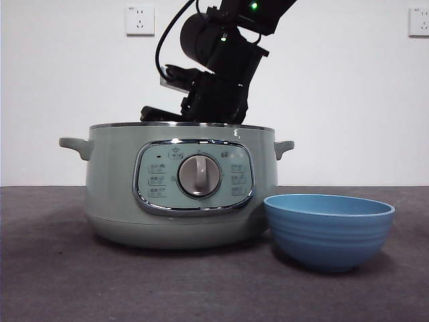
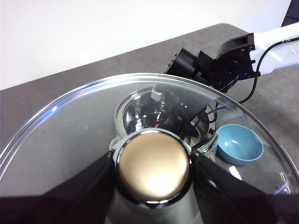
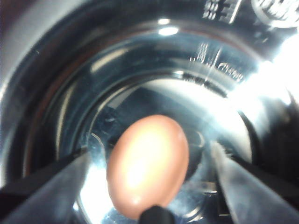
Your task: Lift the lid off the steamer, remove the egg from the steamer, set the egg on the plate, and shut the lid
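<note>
The sage-green steamer [image 1: 181,194] stands open on the table. My left gripper [image 2: 154,173] is shut on the knob [image 2: 153,163] of the glass lid [image 2: 70,140] and holds it high above the table; the lid is out of the front view. Through the glass I see the steamer [image 2: 135,107] below. My right arm [image 1: 221,67] reaches down into the pot. Its gripper [image 3: 149,156] is open, with a jaw on each side of the brown egg [image 3: 147,168] on the shiny pot floor, not touching it. The blue plate [image 1: 328,228] stands empty right of the steamer.
The steamer's steel inner wall [image 3: 140,60] surrounds my right gripper closely. The blue plate also shows in the left wrist view [image 2: 240,144], beside the pot. A white wall stands behind the grey table [image 1: 53,268].
</note>
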